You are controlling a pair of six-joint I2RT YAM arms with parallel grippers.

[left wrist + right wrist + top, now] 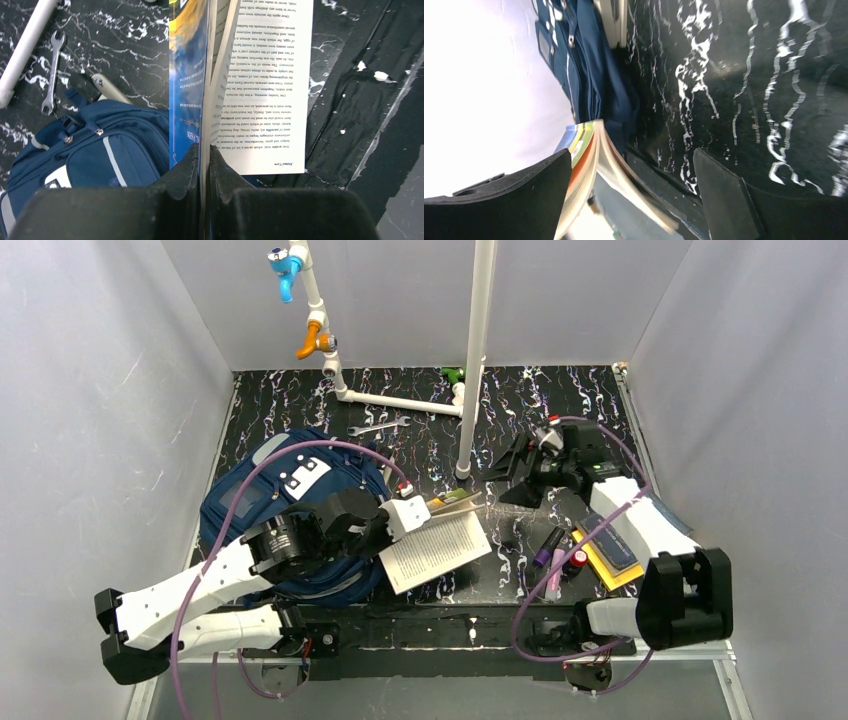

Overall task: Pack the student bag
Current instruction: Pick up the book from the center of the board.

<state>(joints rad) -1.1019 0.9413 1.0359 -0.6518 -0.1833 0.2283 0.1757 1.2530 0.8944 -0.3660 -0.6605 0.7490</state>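
Note:
The navy student bag [290,505] lies at the left of the black mat; it also shows in the left wrist view [100,150] and the right wrist view [594,75]. My left gripper [398,515] is shut on an open paperback book [436,548], just right of the bag. In the left wrist view the jaws [205,152] pinch the book [260,85] by the free edge of its raised cover and pages, with the blue cover to the left and the printed pages fanned to the right. My right gripper [520,475] is open and empty, pointing left toward the book [591,165], apart from it.
A white pipe post [475,350] stands mid-table with a pipe run and valves behind it. A wrench [378,427] lies at the back. Markers [555,550] and a yellow and blue notebook [610,555] lie under the right arm.

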